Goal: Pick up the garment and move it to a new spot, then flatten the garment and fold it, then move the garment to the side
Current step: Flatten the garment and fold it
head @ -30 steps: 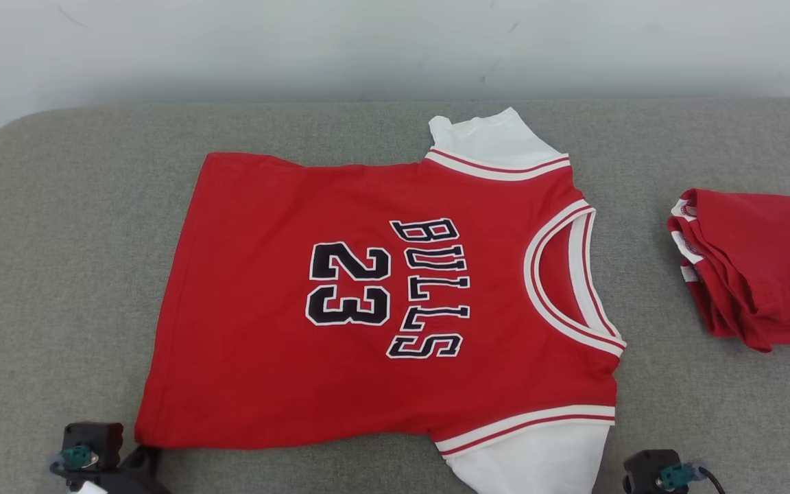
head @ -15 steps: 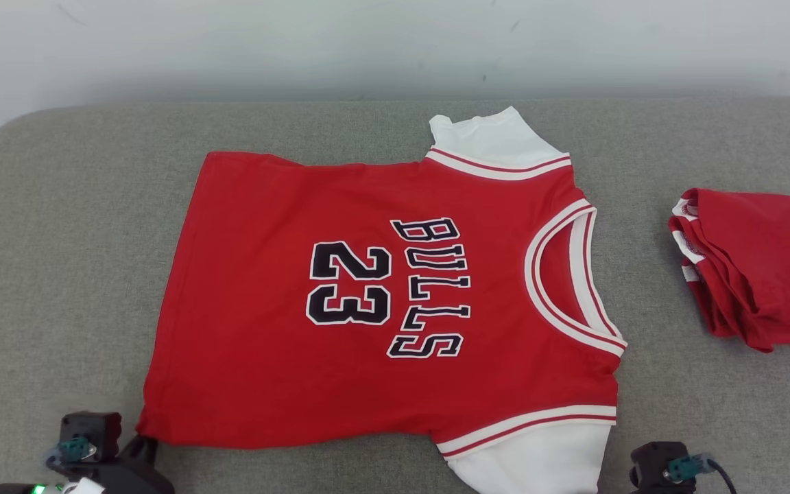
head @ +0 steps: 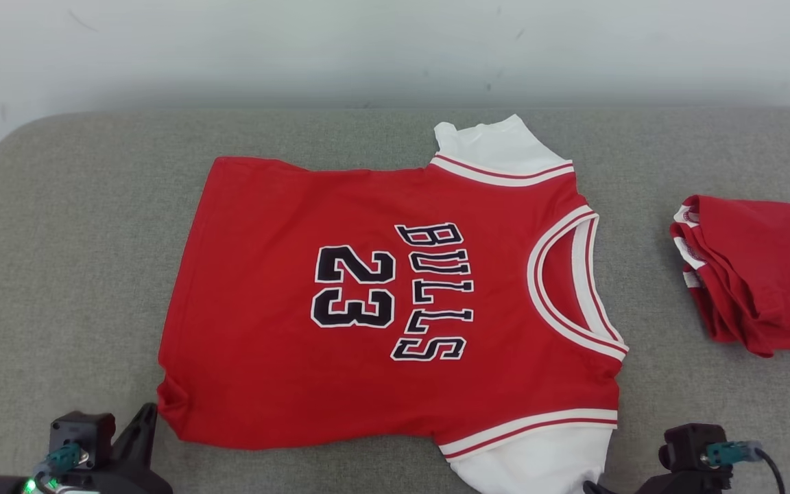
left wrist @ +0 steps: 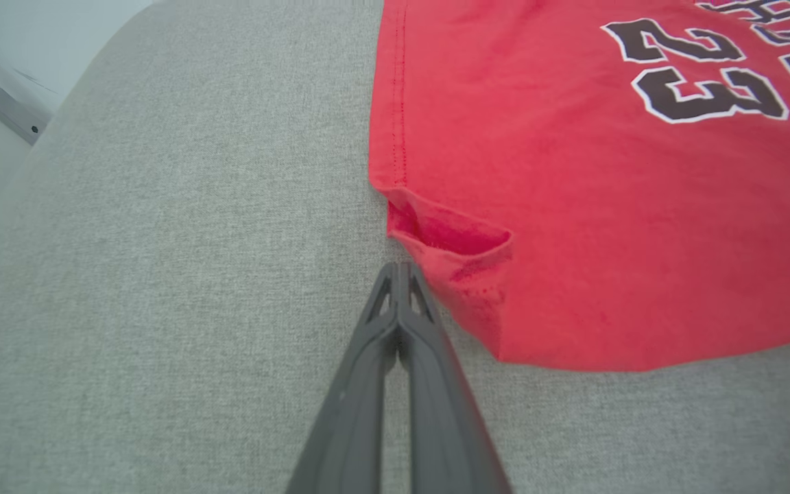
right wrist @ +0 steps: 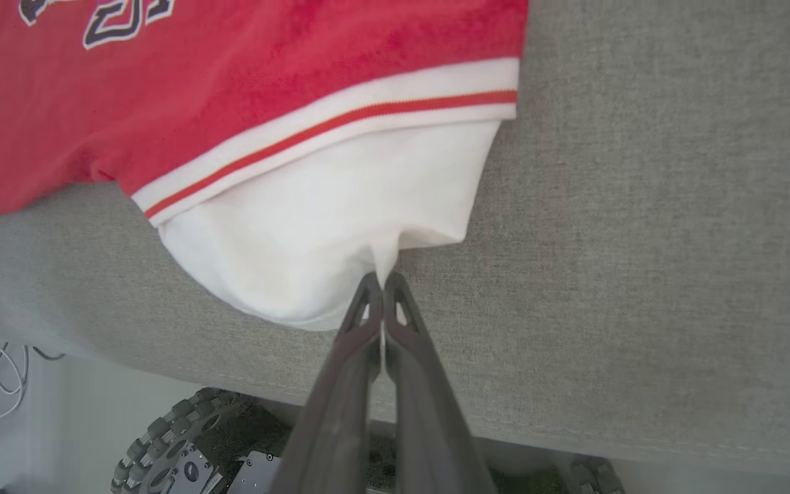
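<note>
The garment (head: pixel 395 302), a red jersey with white sleeves, lies spread face up on the grey surface (head: pixel 79 226), collar towards my right and hem towards my left. It is broadly flat. A separate folded red pile (head: pixel 758 267) sits well apart at the right. My right claw (right wrist: pixel 382 281) is clenched on the near sleeve (right wrist: pixel 313 233), whose white cloth is drawn to a point between the tips, close to the front edge of the surface. My left claw (left wrist: pixel 400 274) is also clenched, its tip against the puckered hem corner (left wrist: pixel 450 254). I cannot tell whether any cloth is actually caught there. In my judgement flattening is nearly complete and the step in hand is taking the near edge for the fold. The left grip should be verified first, because a lift with only one corner secured would skew the cloth. If sound, both claws should rise together and level, keeping the near edge lightly taut between them. They should then carry it over towards the far sleeve (head: pixel 491 144) without dragging the body across the surface. The hem pucker needs pulling out before laying down, or it will be creased in. Sleeve should be set upon sleeve, and only then should both claws let go.
</note>
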You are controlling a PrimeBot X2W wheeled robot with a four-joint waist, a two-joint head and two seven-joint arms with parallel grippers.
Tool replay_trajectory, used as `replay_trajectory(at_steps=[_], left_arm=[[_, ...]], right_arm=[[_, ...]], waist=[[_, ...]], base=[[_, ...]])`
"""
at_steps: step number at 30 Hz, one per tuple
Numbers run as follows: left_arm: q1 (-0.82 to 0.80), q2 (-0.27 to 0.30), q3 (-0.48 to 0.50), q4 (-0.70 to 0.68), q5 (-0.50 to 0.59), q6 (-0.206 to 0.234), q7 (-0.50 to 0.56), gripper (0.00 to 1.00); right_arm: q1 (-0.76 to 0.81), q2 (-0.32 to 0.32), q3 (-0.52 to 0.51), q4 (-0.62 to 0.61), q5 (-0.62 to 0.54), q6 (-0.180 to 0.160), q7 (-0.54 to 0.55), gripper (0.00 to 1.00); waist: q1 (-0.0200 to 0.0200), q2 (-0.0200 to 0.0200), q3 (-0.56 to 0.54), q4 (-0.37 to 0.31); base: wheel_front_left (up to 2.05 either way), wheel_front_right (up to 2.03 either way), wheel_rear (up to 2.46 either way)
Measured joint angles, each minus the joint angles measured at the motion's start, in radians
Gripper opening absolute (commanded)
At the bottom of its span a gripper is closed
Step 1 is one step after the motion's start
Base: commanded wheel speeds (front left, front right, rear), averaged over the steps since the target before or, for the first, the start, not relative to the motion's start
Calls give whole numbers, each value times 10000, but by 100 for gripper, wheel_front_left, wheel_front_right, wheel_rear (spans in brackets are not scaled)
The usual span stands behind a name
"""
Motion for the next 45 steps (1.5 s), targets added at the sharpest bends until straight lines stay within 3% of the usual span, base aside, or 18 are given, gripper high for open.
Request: replay_trajectory(at_steps=[5, 6, 7, 8, 31, 32, 33, 34, 35, 36, 37, 38, 39, 40, 42, 45], left_arm=[[59, 125, 8, -205, 0, 73, 15, 0], [160, 180, 6, -207, 4, 77, 19, 17], [244, 213, -4, -176, 4, 77, 79, 88], [321, 247, -19, -159, 27, 77, 142, 100], [301, 445, -226, 188, -203, -545, 899, 100], [251, 430, -261, 228, -207, -550, 911, 99], [170, 408, -282, 257, -209, -591, 924, 84], [110, 382, -286, 255, -211, -627, 940, 78], [86, 357, -297, 259, -224, -635, 941, 62], [85, 337, -309, 270, -257, -660, 941, 47], [85, 330, -318, 301, -270, -713, 943, 40], [83, 326, -324, 336, -272, -711, 957, 31], [78, 326, -324, 374, -274, -717, 980, 22], [60, 326, -326, 405, -278, -723, 980, 0], [-37, 326, -328, 449, -280, -727, 980, 0], [-64, 322, -320, 458, -282, -786, 974, 0]], right_arm=[[195, -79, -67, -268, 102, 13, 215, 0], [250, -90, -58, -238, 96, 12, 270, 5], [312, -92, -52, -190, 94, 12, 318, 92], [388, -90, -33, -146, 82, 12, 357, 100], [373, 35, 433, 407, -382, -4, 767, 100], [336, 46, 456, 435, -410, -4, 767, 100], [332, 61, 476, 491, -445, -4, 767, 100], [333, 77, 487, 548, -447, -4, 767, 100], [334, 90, 495, 594, -447, -4, 767, 86], [334, 94, 495, 616, -449, -4, 767, 79], [334, 96, 493, 631, -454, -4, 767, 60], [333, 96, 491, 640, -476, -6, 767, 49], [331, 98, 483, 648, -508, -6, 761, 47], [318, 102, 470, 658, -533, -8, 734, 35], [223, 102, 443, 665, -535, -10, 683, 0], [163, 107, 399, 633, -537, -10, 637, 0]], waist=[[0, 0, -98, 5], [0, 0, -112, -1], [0, 0, -117, -5], [0, 0, -120, -8], [0, -1, 272, -111], [0, 0, 302, -114], [1, 0, 325, -116], [1, -1, 340, -116], [0, -1, 353, -115], [0, -1, 365, -112], [0, -1, 376, -110], [0, -1, 388, -109], [0, 0, 398, -108], [0, -1, 407, -108], [0, -1, 421, -108], [0, 0, 444, -106]], base=[[0, 0, 0], [0, 0, 0], [0, 0, 0], [0, 0, 0], [0, 0, 0], [0, 0, 0], [0, 0, 0], [0, 0, 0], [0, 0, 0], [0, 0, 0], [0, 0, 0], [0, 0, 0], [0, 0, 0], [0, 0, 0], [0, 0, 0], [0, 0, 0]])
